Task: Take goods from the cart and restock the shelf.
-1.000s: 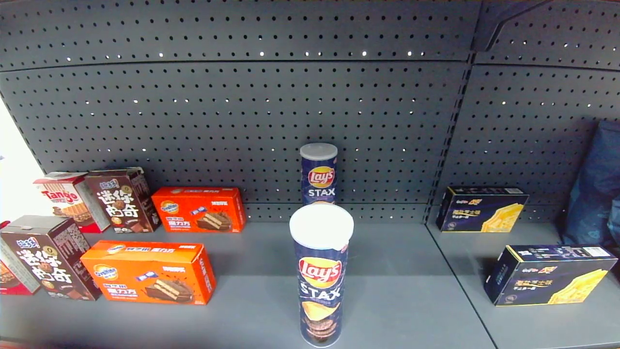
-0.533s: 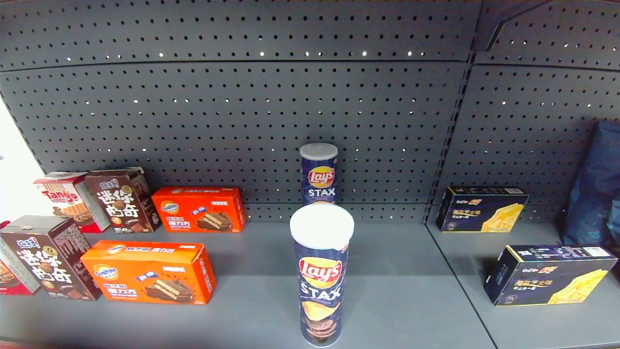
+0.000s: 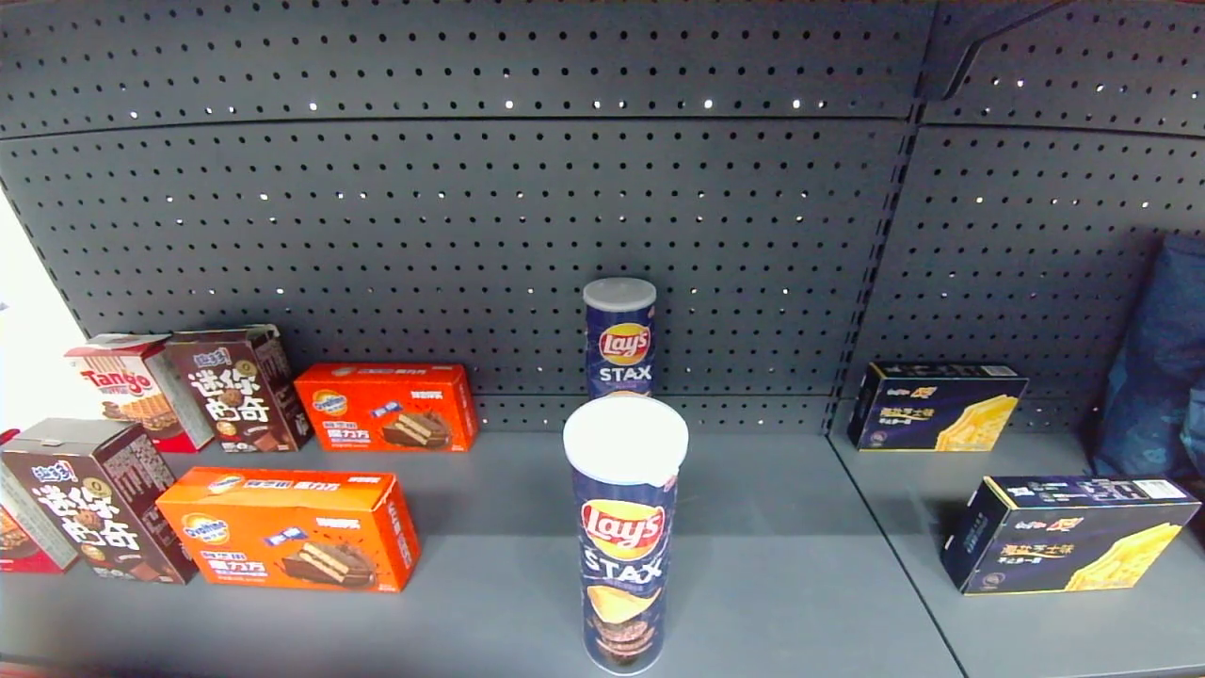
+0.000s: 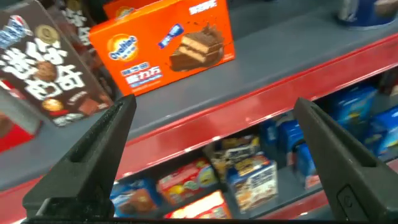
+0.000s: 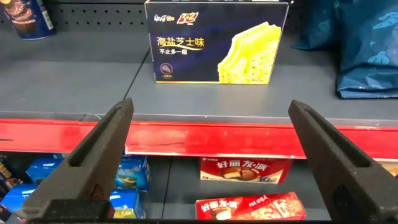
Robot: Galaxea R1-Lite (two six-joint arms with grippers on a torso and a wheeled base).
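The shelf (image 3: 772,565) is dark grey, with a pegboard wall (image 3: 424,235) behind it. The front can (image 3: 624,537) of chips stands upright near the front edge of the shelf, about at the middle of its length. The back can (image 3: 619,337) stands upright against the pegboard wall, straight behind the first one and well apart from it.

Toward the left end, the front orange box (image 3: 287,530) lies near the front edge, and the front brown box (image 3: 89,499) stands just beside it on the outer side. Behind them, at the back wall, are the back orange box (image 3: 386,407), the back brown box (image 3: 237,386) and a red and white wafer box (image 3: 136,388), close together in a row.

On the right part of the shelf, the front dark blue box (image 3: 1068,532) lies closer to the front edge and the back dark blue box (image 3: 937,405) lies at the back wall. A blue bag (image 3: 1153,367) leans at the right end.

The left gripper (image 4: 214,104) is in front of the red front edge of the shelf, before the front orange box. Its fingers are spread wide and there is nothing between them. The right gripper (image 5: 211,107) is also in front of the red edge, before a dark blue box, and its fingers are spread wide with nothing between them. Under the red edge, a lower shelf (image 5: 245,169) carries red boxes and blue packs.
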